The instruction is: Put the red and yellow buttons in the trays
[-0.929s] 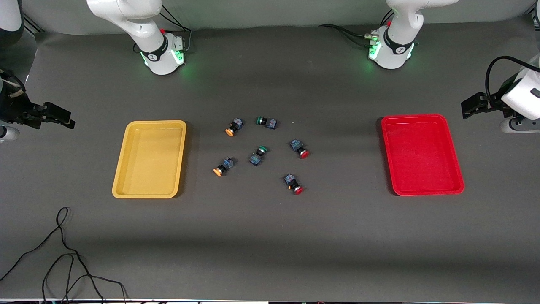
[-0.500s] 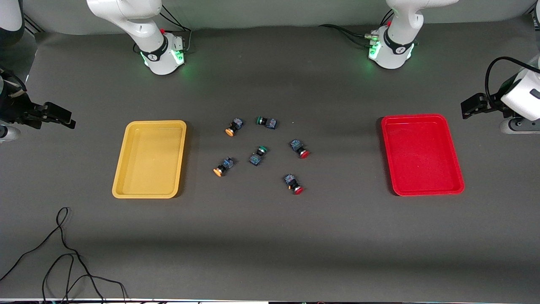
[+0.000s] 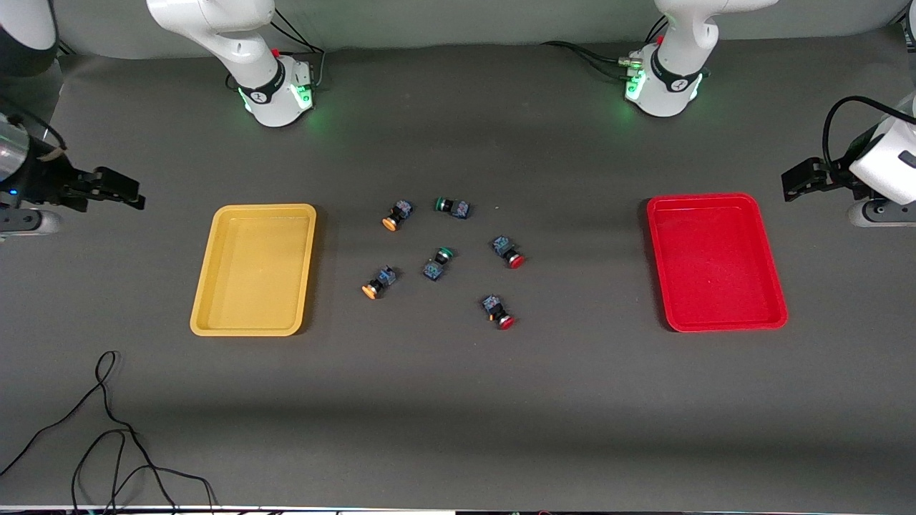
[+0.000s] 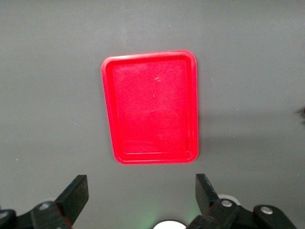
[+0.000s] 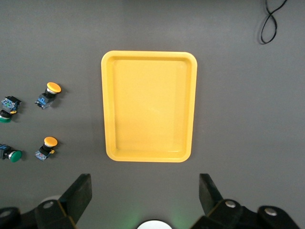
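Note:
Two yellow-capped buttons (image 3: 396, 215) (image 3: 377, 282) and two red-capped buttons (image 3: 507, 252) (image 3: 497, 312) lie loose on the table between the trays. The yellow tray (image 3: 254, 270) is empty toward the right arm's end. The red tray (image 3: 715, 261) is empty toward the left arm's end. My right gripper (image 3: 118, 189) is open and empty over bare table at the right arm's end. Its wrist view shows the yellow tray (image 5: 148, 106) and both yellow buttons (image 5: 49, 94) (image 5: 46, 147). My left gripper (image 3: 801, 179) is open and empty over the left arm's end, and its wrist view shows the red tray (image 4: 149, 107).
Two green-capped buttons (image 3: 452, 207) (image 3: 438, 263) lie among the red and yellow ones. A black cable (image 3: 107, 429) loops on the table near the front camera at the right arm's end. The arm bases (image 3: 275, 89) (image 3: 665, 82) stand along the table's back edge.
My right gripper has shifted a little toward the yellow tray and the table's back edge. The left arm and the buttons have not moved.

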{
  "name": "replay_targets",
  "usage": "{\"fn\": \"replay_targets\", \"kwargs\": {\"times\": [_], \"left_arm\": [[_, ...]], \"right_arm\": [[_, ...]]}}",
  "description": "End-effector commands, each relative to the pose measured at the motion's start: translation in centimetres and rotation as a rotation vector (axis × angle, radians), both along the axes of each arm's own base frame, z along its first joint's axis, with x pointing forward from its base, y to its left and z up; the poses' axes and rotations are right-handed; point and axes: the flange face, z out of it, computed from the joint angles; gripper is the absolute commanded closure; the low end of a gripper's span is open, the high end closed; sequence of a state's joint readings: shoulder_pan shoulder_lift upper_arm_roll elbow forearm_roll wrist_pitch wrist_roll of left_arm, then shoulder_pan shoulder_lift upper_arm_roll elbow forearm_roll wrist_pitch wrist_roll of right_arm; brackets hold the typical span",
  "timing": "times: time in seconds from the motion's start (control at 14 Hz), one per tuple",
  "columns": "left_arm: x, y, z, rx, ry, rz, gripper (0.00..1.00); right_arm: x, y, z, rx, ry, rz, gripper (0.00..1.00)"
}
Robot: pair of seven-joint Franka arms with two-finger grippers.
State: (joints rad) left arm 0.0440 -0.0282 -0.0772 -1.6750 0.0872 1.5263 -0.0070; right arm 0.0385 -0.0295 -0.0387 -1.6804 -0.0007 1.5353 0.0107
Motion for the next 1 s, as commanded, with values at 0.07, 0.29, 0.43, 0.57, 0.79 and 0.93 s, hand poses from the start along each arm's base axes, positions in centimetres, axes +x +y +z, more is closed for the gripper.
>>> {"fn": "replay_targets", "kwargs": {"times": [0.07,0.29,0.43,0.57,0.79,0.93], "left_arm": [[0.0,-1.7,-0.6,0.003,0.042,-0.015,0.00],[0.6,-4.9,-2.8,0.011,0.076,0.007,0.00],[0.8,-8.9,-4.7,0.026,0.099,0.029,0.00],[1.1,-14.0,-7.9,0.049,0.123,0.063,0.00],[1.6,-23.0,-15.1,0.059,0.130,0.173,0.00],[1.5,-28.7,-20.8,0.053,0.113,0.315,0.00]], "right_arm": [[-3.9,4.9,-3.2,0.016,-0.057,-0.072,0.00],[-7.5,11.1,-7.8,0.026,-0.086,-0.183,0.00],[-9.1,16.0,-10.4,0.025,-0.100,-0.279,0.00],[-10.4,20.4,-12.5,0.013,-0.092,-0.385,0.00],[-12.2,26.6,-15.7,-0.012,-0.078,-0.508,0.00],[-13.7,30.4,-18.0,-0.024,-0.077,-0.590,0.00]]}}
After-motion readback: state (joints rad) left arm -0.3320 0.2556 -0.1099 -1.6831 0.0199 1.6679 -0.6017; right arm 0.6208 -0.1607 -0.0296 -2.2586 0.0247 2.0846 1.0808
